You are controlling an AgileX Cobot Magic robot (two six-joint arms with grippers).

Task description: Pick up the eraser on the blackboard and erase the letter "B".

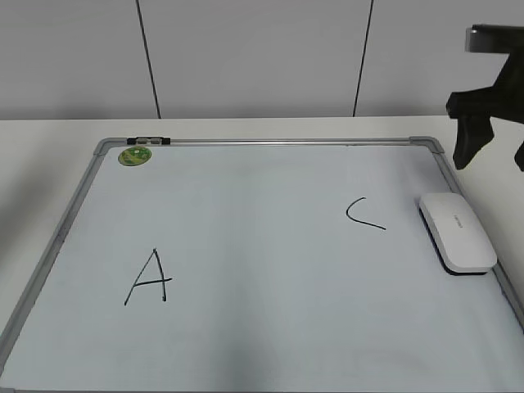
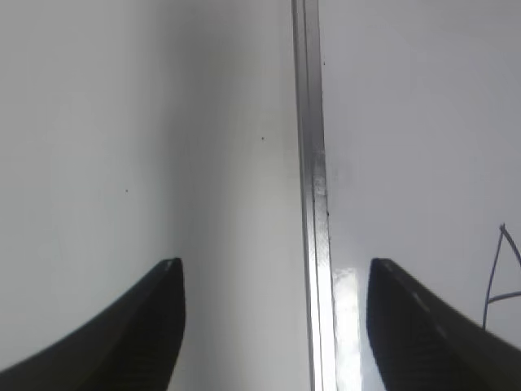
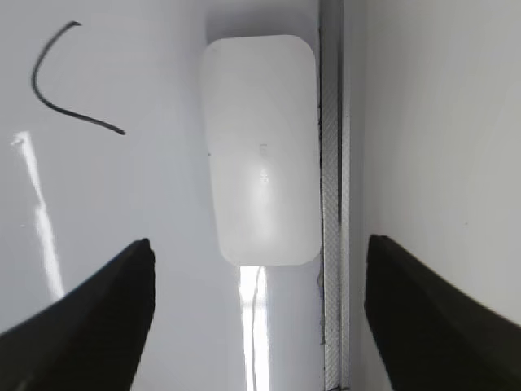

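No "B" shows; your right gripper point(image 3: 259, 248), jaws open, hangs above the eraser point(image 3: 262, 151) hugging the blackboard point(image 1: 270, 327) frame—a finger may snag it.

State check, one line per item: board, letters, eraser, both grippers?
blackboard: flat on the table, no "B" visible on it.
letter A: intact.
letter C: intact.
eraser: lying flat by the board's right frame edge, not gripped.
green sticker: stuck at top left corner.
left gripper: open, empty.
right gripper: open, above eraser.
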